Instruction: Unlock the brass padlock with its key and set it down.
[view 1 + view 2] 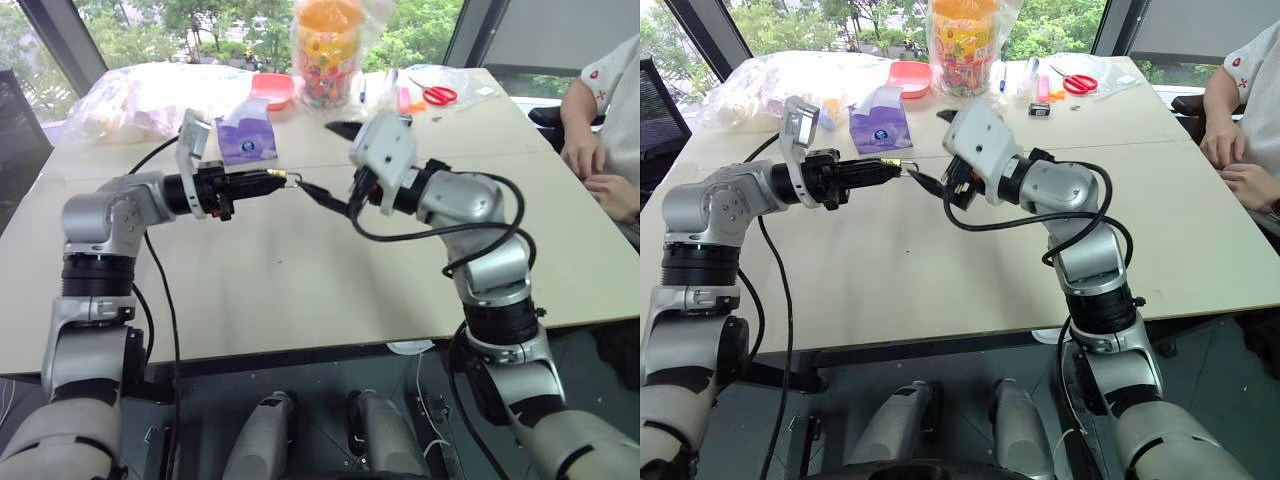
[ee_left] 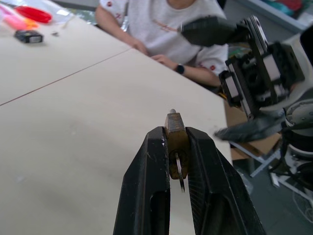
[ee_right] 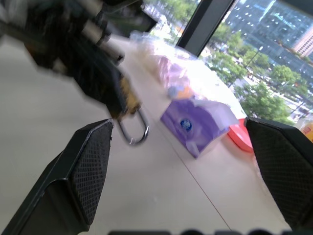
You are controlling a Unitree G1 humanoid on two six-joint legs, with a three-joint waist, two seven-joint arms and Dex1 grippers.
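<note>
My left gripper [image 1: 278, 180] is shut on the brass padlock [image 2: 176, 139], a tiny yellow-brass block pinched at the fingertips and held level above the table [image 1: 300, 290]. Its thin silvery shackle loop [image 3: 134, 129] hangs free off the block. A small silvery stub [image 2: 172, 111] sticks out of the padlock's far end; I cannot tell whether it is the key. My right gripper [image 3: 178, 122] faces the padlock from a short way off, wide open with nothing between its fingers [image 3: 88, 166]. In the left eye view, the right gripper [image 1: 322, 190] stands just right of the padlock.
A purple tissue pack [image 1: 247, 140] lies behind the grippers. Farther back are a crumpled plastic bag [image 1: 140, 100], a red dish [image 1: 272, 90], an orange jar [image 1: 328, 45] and red scissors [image 1: 435, 95]. A person [image 1: 610, 120] sits at the table's right side.
</note>
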